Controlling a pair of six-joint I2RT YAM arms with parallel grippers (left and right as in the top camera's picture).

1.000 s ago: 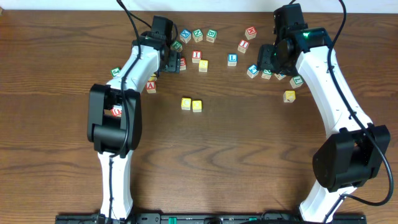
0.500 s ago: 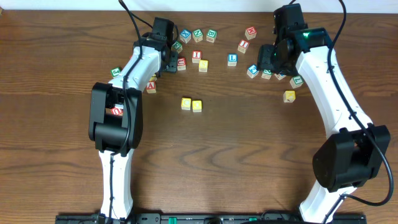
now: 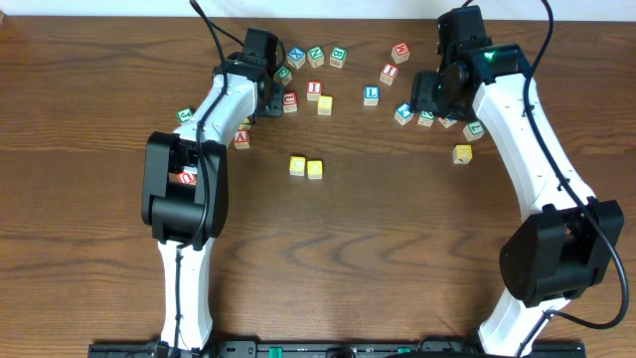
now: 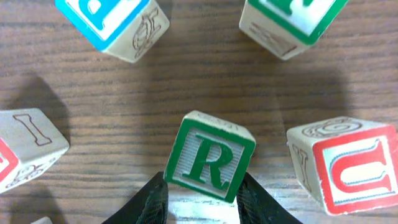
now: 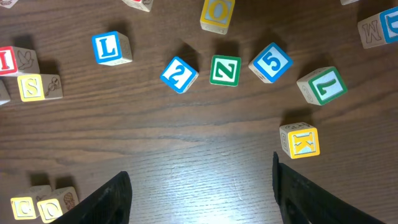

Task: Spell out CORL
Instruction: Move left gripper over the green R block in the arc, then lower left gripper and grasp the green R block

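two yellow cubes [image 3: 297,165] sit touching side by side mid-table [image 3: 397,249] in the overhead view. the left gripper [image 3: 272,97] hangs at 11 o'clock from them among scattered letter cubes, and it hides the cube under it. the blue l cube [image 3: 371,95] lies at 1 o'clock from the yellow pair, apart from its neighbours. the right gripper [image 3: 429,97] is at 2 o'clock, just beside another cluster of cubes.

left wrist view: the green r cube [image 4: 210,163] stands slightly twisted on the wood, and the left gripper [image 4: 202,202] is drawn in narrow, its two black fingers [image 4: 152,200] pressing the cube's lower sides. a red u cube [image 4: 348,165] lies at 3 o'clock from it, and an i cube [image 4: 28,146] at 9 o'clock, both apart from it.

right wrist view: the right gripper [image 5: 200,171] is spread wide with bare wood between its fingers [image 5: 112,199]. the blue l cube [image 5: 112,48] is at 10 o'clock in the frame, and the yellow cubes [image 5: 37,208] are at 8 o'clock.
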